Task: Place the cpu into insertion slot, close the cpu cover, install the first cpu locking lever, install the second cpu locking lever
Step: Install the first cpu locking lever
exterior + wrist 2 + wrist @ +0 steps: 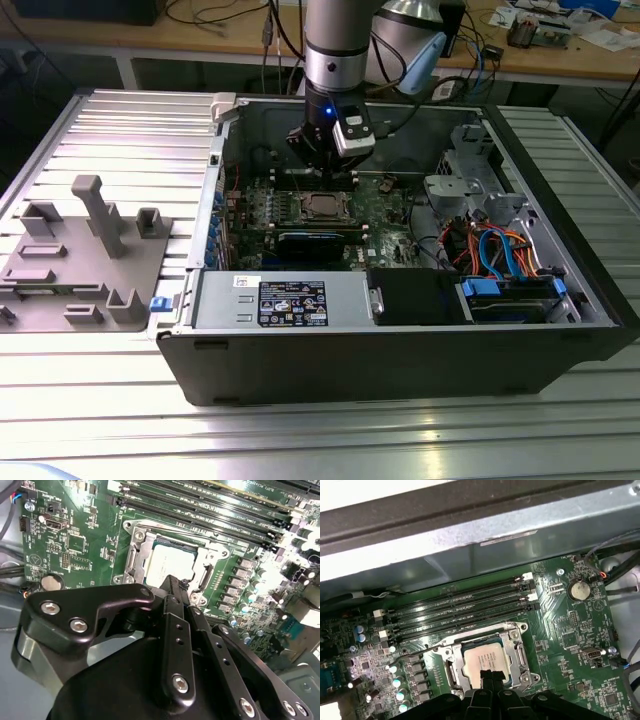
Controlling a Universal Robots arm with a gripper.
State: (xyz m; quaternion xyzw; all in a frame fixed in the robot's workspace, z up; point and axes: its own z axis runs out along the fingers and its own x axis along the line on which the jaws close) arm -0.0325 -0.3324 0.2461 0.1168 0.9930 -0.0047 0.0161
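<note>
The cpu lies flat in the insertion slot on the green board, its silver-grey top showing in both wrist views. The cpu cover is a silver frame lying down around it, with the chip visible through its window. My gripper hangs just above the edge of the chip, fingers pressed together with nothing between them. In the exterior view the gripper sits over the socket inside the open case. I cannot make out how the locking levers stand.
Long black memory slots run beside the socket. The case's grey wall rises close behind them. A coin battery sits on the board. Orange and blue cables and a black box fill the exterior view's right. A grey fixture stands outside.
</note>
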